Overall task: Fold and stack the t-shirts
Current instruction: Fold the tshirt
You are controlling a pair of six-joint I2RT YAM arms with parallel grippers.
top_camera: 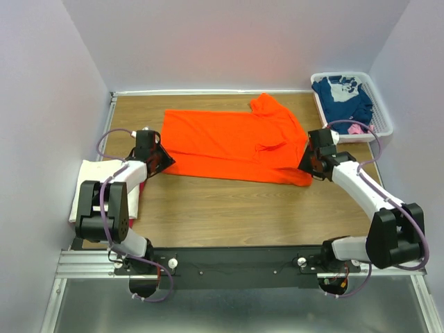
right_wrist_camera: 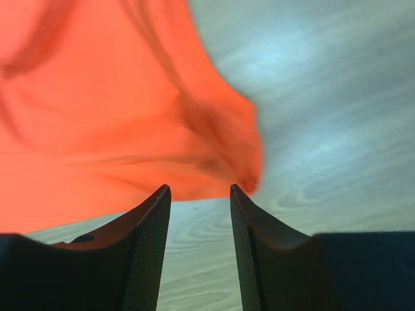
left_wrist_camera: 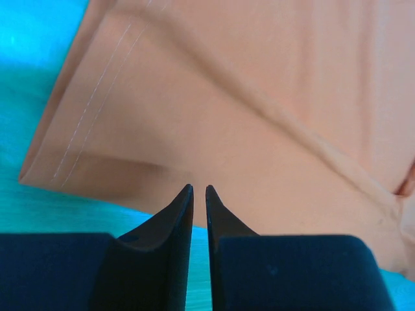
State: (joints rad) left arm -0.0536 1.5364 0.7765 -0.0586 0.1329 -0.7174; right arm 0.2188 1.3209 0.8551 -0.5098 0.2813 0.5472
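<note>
The orange shirt (top_camera: 229, 142) is plain, the navy shirt (top_camera: 341, 97) white-printed, the scrap (top_camera: 356, 128) seemingly pink.

brown wood-grain rectangular tabletop (top_camera: 229, 208) – fills the middle | white plastic slotted basket (top_camera: 383, 118) – sits at far right corner, just beside the right wall | pale lavender wall panels (top_camera: 41, 104) – close in left, far, right | silver aluminium rail (top_camera: 76, 267) – runs along near edge

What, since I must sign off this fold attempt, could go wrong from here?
The right tool stands open just short of the orange t-shirt's bunched corner; closing there might catch nothing.
The left tool is almost closed at the hem with no cloth between its tips, so it may lift empty.
The left arm hangs over the folded cream-white t-shirt and could rumple it.
</note>
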